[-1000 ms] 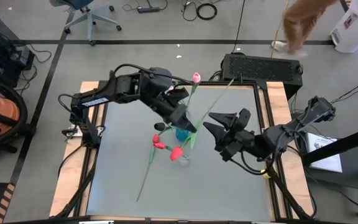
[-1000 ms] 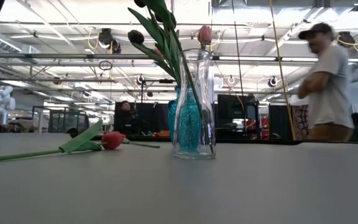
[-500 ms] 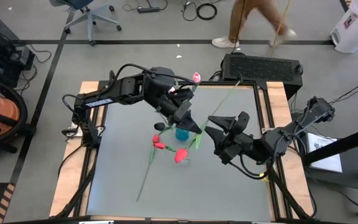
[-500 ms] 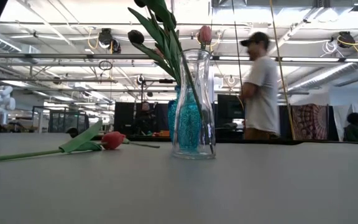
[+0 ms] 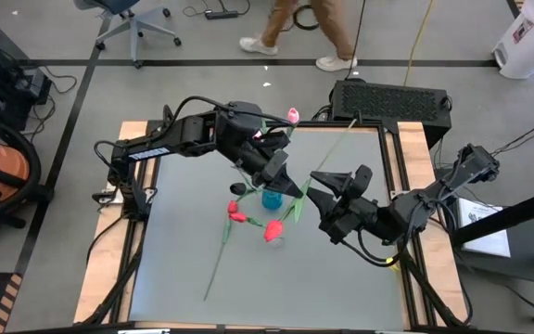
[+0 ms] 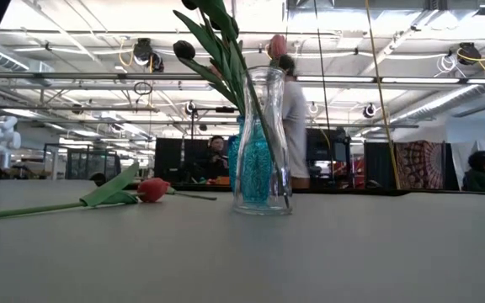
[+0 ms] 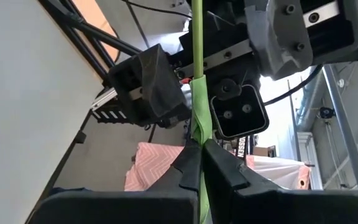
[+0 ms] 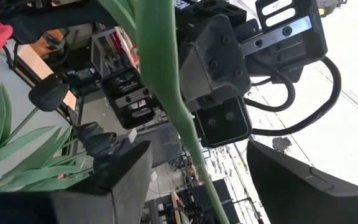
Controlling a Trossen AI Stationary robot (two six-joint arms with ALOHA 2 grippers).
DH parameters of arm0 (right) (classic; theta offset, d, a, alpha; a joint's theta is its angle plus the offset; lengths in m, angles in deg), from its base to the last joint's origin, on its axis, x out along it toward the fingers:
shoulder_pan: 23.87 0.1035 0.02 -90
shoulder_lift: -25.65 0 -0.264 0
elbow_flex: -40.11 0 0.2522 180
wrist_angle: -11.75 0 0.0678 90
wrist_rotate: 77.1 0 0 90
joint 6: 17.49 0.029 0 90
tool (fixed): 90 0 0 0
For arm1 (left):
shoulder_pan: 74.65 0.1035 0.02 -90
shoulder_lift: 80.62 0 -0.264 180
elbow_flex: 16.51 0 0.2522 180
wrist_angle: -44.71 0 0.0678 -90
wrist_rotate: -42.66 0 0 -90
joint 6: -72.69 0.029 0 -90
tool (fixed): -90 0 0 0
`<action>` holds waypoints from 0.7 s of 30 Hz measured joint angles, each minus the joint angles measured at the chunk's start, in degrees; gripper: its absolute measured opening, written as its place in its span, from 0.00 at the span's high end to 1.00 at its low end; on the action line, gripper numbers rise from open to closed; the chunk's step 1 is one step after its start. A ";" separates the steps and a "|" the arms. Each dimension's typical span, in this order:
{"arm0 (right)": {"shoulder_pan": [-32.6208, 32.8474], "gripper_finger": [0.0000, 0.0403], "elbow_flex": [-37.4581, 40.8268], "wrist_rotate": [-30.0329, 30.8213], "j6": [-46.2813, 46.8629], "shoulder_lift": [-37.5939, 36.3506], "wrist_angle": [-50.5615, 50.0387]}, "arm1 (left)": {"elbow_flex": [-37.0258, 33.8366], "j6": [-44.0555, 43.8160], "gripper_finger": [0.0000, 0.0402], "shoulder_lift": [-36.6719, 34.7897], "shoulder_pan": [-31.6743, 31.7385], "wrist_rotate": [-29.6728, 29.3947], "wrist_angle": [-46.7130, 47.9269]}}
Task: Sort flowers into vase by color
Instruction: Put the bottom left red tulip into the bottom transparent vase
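**Left tool pinching a tulip stem right over the vases**

So the left tool [image 5: 286,184] is up above the middle of the counter [image 5: 341,269], fingers pressed together on a thin green stem [image 7: 197,99]. That's clear in the left wrist view, where the stem runs straight up out of the closed tips. The right tool [image 5: 315,186] is just right of it, spread apart, with the same stem passing between its fingers [image 8: 114,165] without being squeezed.

Directly below them is the clear glass vase [image 6: 263,139], standing upright. A blue vase [image 5: 271,198] with dark-headed tulips and leaves sticking out the top stands just behind it, with a gap between the two.

A red tulip [image 6: 151,189] lies flat on the counter to the left of the vases, stem trailing toward the near left. A pink tulip head [image 5: 293,116] shows near the far edge.

A person [image 5: 304,28] is walking past beyond the counter.
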 joint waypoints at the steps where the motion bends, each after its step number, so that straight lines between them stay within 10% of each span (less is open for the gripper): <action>1: 0.00 0.37 0.00 -0.01 0.00 0.00 0.00 | 0.00 0.01 0.97 0.00 -0.13 0.00 -0.04; 21: 0.00 0.81 0.00 -0.23 0.00 -0.02 0.00 | -0.07 0.03 0.97 0.00 -1.31 0.04 -0.08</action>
